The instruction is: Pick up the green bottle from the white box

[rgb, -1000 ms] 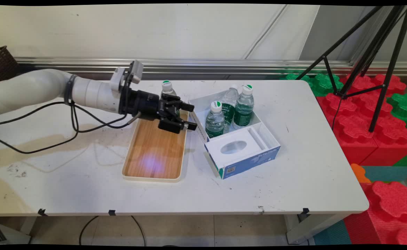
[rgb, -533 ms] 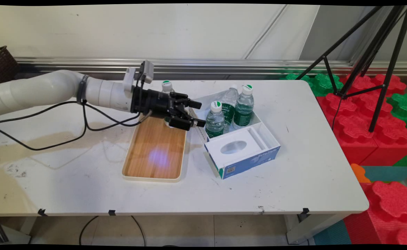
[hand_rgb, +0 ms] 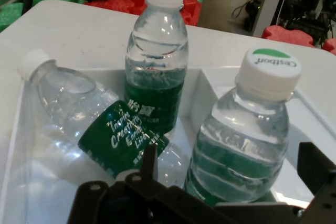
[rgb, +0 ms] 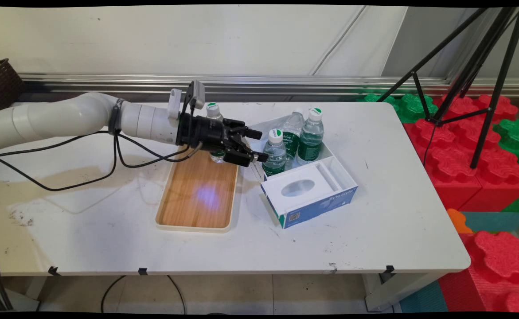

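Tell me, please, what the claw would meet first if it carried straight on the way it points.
Most likely the nearest upright clear plastic water bottle with the green label in the white cardboard box; the open black claw points at it, though depth is uncertain.

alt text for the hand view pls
Black two-finger gripper, open, close before a clear plastic water bottle with green label standing in a white box; a second bottle stands behind, a third leans tilted.
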Robot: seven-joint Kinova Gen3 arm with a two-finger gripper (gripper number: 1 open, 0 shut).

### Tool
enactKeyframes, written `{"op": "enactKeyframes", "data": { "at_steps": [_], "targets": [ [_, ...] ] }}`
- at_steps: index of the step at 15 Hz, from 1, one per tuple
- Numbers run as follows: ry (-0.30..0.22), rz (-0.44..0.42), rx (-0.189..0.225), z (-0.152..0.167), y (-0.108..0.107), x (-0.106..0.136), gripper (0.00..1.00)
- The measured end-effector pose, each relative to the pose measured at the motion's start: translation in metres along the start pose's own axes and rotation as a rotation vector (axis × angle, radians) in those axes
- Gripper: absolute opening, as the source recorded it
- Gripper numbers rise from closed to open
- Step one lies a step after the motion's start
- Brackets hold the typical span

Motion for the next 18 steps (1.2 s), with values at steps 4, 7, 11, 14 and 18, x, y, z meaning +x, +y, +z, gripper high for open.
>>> {"op": "enactKeyframes", "data": {
  "at_steps": [4,7,11,14,18],
  "targets": [
    [-0.002,-0.002,0.0,0.006,0.0,-0.005,1.0],
    [-0.003,-0.004,-0.001,0.009,0.001,-0.006,1.0],
    [-0.002,-0.006,-0.003,0.014,0.002,-0.008,1.0],
    [0.0,-0.007,-0.005,0.019,0.002,-0.008,1.0],
    [0.002,-0.008,-0.005,0.026,0.001,-0.009,1.0]
  ]
}}
